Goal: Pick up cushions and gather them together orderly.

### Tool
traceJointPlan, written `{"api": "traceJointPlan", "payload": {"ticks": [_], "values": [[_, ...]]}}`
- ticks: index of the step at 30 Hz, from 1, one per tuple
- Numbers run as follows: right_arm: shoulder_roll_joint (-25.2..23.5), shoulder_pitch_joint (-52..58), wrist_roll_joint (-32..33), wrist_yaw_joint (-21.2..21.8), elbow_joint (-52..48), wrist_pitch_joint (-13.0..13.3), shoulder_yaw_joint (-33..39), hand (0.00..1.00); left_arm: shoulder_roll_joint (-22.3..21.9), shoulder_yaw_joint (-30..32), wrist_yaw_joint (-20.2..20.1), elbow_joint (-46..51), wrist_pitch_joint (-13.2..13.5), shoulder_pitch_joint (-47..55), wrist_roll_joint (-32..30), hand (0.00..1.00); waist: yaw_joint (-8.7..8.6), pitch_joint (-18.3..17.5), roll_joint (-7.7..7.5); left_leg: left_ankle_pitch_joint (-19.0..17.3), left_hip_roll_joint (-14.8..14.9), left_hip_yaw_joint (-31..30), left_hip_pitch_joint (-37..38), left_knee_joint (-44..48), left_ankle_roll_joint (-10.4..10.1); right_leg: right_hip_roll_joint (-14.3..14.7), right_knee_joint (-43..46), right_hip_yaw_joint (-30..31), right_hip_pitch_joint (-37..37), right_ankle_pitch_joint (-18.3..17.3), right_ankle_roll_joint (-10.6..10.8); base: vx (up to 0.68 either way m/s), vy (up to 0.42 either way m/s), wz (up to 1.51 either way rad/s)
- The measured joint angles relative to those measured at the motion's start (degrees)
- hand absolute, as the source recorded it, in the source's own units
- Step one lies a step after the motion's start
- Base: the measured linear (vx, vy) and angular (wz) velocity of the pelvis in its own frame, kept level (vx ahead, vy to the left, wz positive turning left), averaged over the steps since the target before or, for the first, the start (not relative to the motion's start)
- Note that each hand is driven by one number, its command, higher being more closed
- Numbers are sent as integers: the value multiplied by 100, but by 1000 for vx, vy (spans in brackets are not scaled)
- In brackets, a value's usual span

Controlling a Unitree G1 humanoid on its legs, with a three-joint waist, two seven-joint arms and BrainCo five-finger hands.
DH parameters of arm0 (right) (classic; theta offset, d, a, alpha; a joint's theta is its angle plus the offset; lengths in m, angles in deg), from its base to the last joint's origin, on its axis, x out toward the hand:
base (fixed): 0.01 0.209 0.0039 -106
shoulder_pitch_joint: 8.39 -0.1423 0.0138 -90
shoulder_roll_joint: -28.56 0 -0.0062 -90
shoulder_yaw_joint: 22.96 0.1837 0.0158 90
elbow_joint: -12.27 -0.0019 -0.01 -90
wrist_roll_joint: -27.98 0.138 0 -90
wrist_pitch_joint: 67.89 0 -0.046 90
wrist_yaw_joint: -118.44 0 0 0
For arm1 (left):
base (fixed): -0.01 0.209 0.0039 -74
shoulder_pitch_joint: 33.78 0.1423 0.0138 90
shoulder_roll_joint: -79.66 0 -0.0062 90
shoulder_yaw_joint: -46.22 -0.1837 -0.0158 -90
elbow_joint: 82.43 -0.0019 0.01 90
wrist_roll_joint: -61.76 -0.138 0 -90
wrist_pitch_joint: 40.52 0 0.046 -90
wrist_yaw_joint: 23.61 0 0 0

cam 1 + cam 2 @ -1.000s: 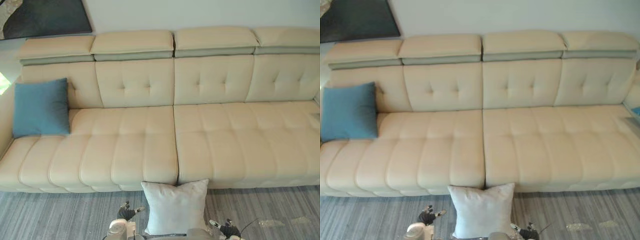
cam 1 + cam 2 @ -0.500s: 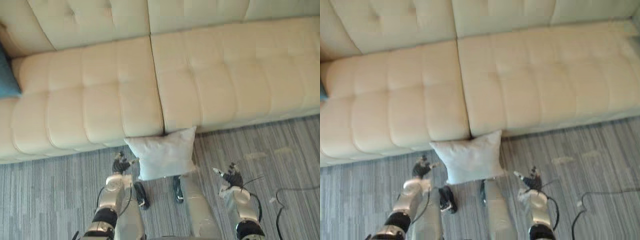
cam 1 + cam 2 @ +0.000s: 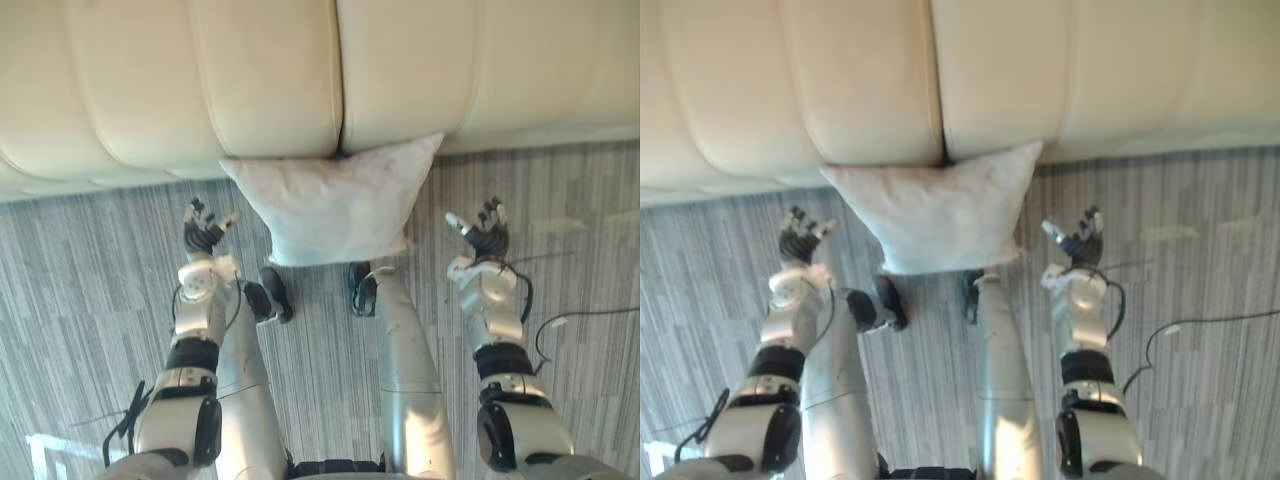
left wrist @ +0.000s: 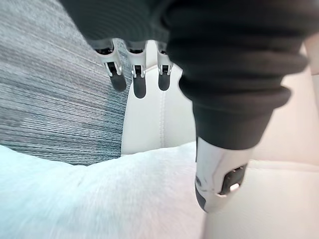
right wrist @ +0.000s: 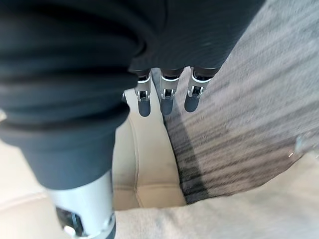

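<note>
Left hand (image 3: 203, 232), right hand (image 3: 482, 232): fingers spread, empty, flanking white cushion (image 3: 335, 205) against sofa (image 3: 250, 80). Uneven squeeze may drop it.

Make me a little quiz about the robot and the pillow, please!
1. True or false: the left hand is squeezing the white cushion.
2. Where is the cushion, compared with the cream sofa?
A. up on its seat
B. down on the grey carpet, leaning against its front
C. behind it
3. Are the fingers of the right hand open or curled shut?

Key: 1 false, because the hand is beside the cushion and not touching it; 2 B; 3 open.
</note>
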Motion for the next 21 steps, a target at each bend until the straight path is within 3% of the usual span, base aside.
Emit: {"api": "traceJointPlan", "payload": {"ticks": [3,12,13,14,21], "values": [[-2,-479,140,-38,-73,58,-148,0,13,-42,3,29,18,-317,76,0,8,57,9,2,1,-98,-410,139,0,-11,118,-55,-354,1,0,-49,-6,7],[-16,-1505,278,-264,125,174,-920,0,-83,-1092,30,-22,106,-1390,73,0,36,107,2,59,-103,-249,-1130,342,43,-202,388,-192,-994,-34,59,-34,7,11],[-8,-1563,288,-285,198,172,-925,100,-84,-1136,62,-35,110,-1431,80,0,33,106,2,60,-124,-282,-1157,343,42,-225,385,-225,-994,-37,55,-24,17,8],[-3,-1587,291,-307,209,172,-925,100,-88,-1177,99,-35,117,-1444,80,100,34,106,2,72,-138,-289,-1164,330,38,-235,373,-231,-994,-37,55,-21,14,10],[-18,-1625,567,-566,264,161,-946,100,-339,-1530,617,129,129,-1471,317,100,-16,94,3,153,-291,-293,-1108,334,86,-364,424,-220,-909,-16,21,-21,18,10]]}}
